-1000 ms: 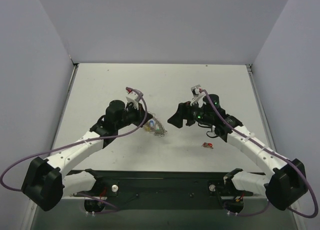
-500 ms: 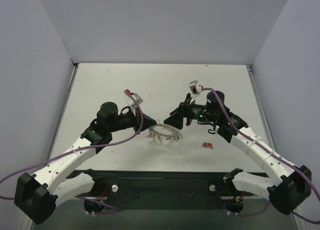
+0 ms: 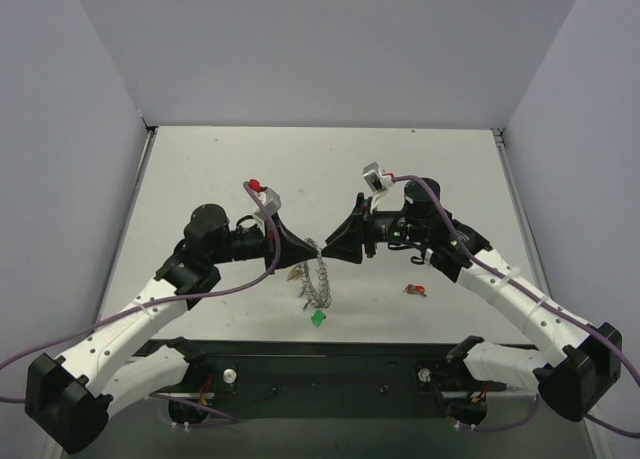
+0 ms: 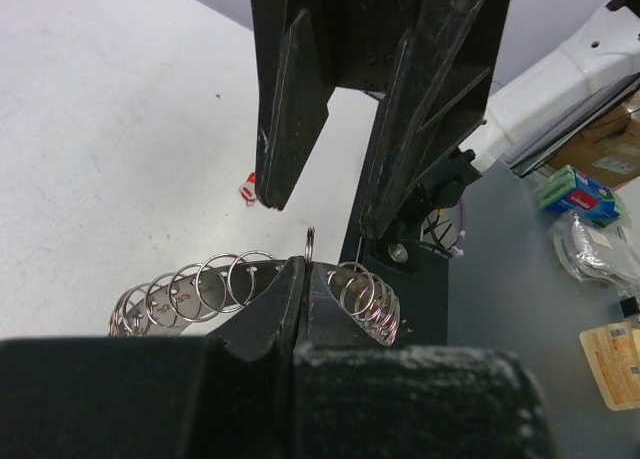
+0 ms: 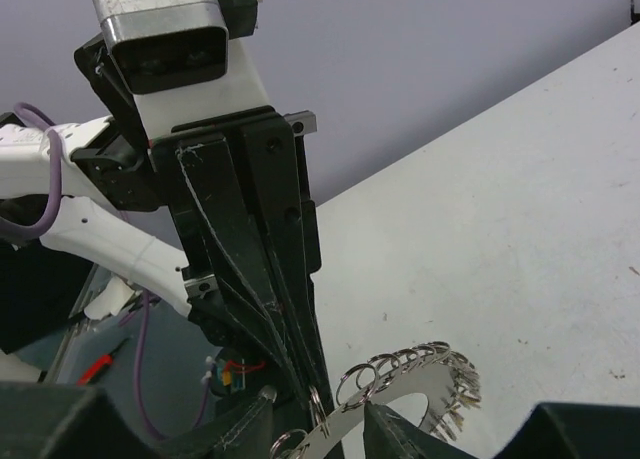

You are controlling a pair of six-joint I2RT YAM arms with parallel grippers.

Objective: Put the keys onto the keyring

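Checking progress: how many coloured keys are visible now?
3: a green-headed key at the near end of the frilly silvery metal keyring, a yellow-headed key at its left side, and a red-headed key lying loose on the white table to its right. Others may be hidden.

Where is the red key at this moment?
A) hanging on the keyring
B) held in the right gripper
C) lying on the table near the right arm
C: the red key lies on the table, apart from the keyring.
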